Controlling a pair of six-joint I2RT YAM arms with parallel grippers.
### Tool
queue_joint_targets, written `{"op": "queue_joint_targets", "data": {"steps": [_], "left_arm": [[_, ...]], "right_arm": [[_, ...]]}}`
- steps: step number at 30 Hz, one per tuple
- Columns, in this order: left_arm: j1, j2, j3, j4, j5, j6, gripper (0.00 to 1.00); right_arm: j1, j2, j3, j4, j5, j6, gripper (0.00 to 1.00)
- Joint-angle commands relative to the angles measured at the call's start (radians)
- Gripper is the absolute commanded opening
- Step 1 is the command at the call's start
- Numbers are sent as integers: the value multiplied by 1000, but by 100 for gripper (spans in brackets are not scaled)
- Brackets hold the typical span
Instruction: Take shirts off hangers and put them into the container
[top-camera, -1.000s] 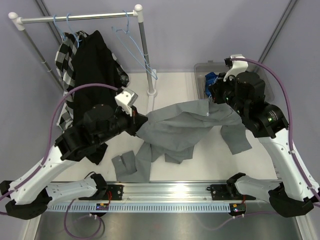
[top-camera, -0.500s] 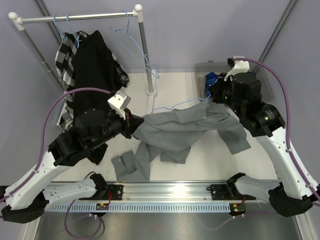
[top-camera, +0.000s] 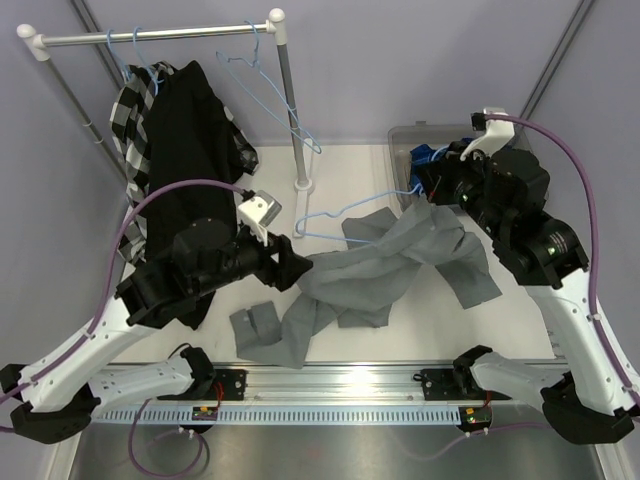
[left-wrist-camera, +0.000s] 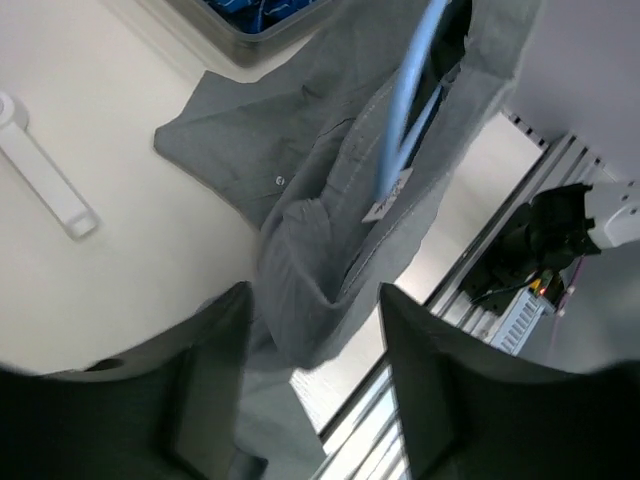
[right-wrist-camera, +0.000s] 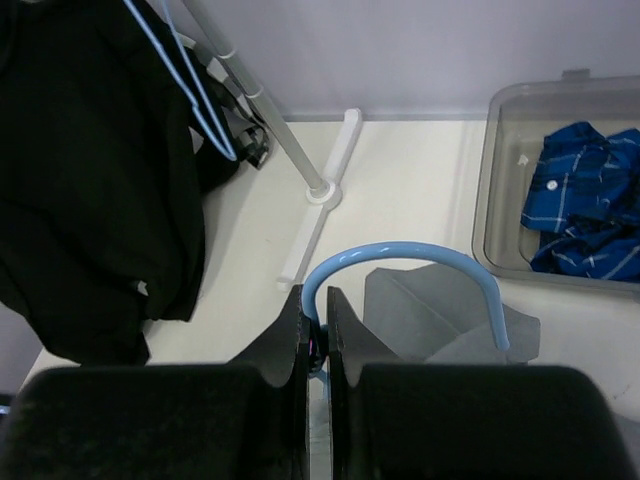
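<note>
While the right gripper (right-wrist-camera: 313, 318) pinches the thin light-blue wire hanger (right-wrist-camera: 400, 246), the left gripper (left-wrist-camera: 313, 300) gapes at the plain grey fabric shirt (top-camera: 380, 265) slumped on the table (top-camera: 345, 172). Judged mid-stripping; next needs a fresh cloth grip.

White table (top-camera: 350, 175): three things rest on it, with a mounting track along its near edge.
Clear container (top-camera: 399, 150) sits at the far right of the top. Left of the container, with bare surface between them: the white foot of the clothes rail (top-camera: 303, 184), flat on the table. In front of the container and leftward: grey shirt (top-camera: 370, 270), crumpled, the end by the container raised off the top. One sleeve (top-camera: 262, 335) lies flat, farthest from the container, close to the metal track (top-camera: 350, 381).
</note>
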Motion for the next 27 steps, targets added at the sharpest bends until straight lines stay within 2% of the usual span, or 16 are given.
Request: {"op": "queue_joint_targets", "data": {"steps": [1, 2, 3, 4, 8, 12, 16, 20, 27], "left_arm": [[2, -5, 36, 67, 86, 15, 72], [2, -18, 43, 63, 88, 35, 93], [2, -36, 66, 56, 80, 45, 98], [4, -65, 84, 46, 77, 55, 99], [4, -81, 219, -80, 88, 104, 99], [4, -35, 301, -105, 164, 79, 99], [4, 94, 353, -105, 243, 51, 96], [4, 282, 426, -106, 330, 9, 88], [4, 434, 474, -106, 323, -3, 80]], "right_arm": [[-7, -58, -17, 94, -79, -43, 0], [-7, -67, -31, 96, -85, -49, 0], [-6, -87, -45, 97, -97, -69, 0], [-7, -95, -75, 99, -102, -78, 0], [-6, -129, -147, 103, -117, -111, 0], [-6, -139, -207, 129, -174, -132, 0], [-3, -126, -244, 166, -194, -140, 0], [8, -97, -249, 184, -191, -163, 0], [20, -46, -241, 235, -195, -195, 0]]}}
